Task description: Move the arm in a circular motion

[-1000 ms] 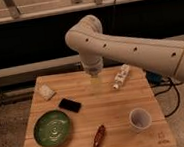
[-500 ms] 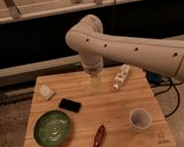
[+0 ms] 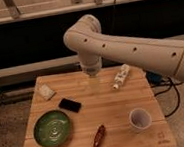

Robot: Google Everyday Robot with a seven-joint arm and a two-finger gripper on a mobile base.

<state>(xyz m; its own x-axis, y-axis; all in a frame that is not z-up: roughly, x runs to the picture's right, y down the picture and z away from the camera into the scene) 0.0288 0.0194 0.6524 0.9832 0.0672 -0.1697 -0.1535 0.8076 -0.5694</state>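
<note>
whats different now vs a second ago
Nothing visibly changed. The arm holds the same pose, with its pincer hanging above the far middle of the table. The green bowl, phone, cup and bottle lie where they were.

The gripper [image 3: 92,82] hung above the pale wooden slatted table [image 3: 110,111]. A round green plate [image 3: 52,128] lay to its near left. A small white cup [image 3: 139,119] lay to its near right.

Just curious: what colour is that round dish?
The dish is green, clearest in the camera view; the tool hangs above the table.
</note>
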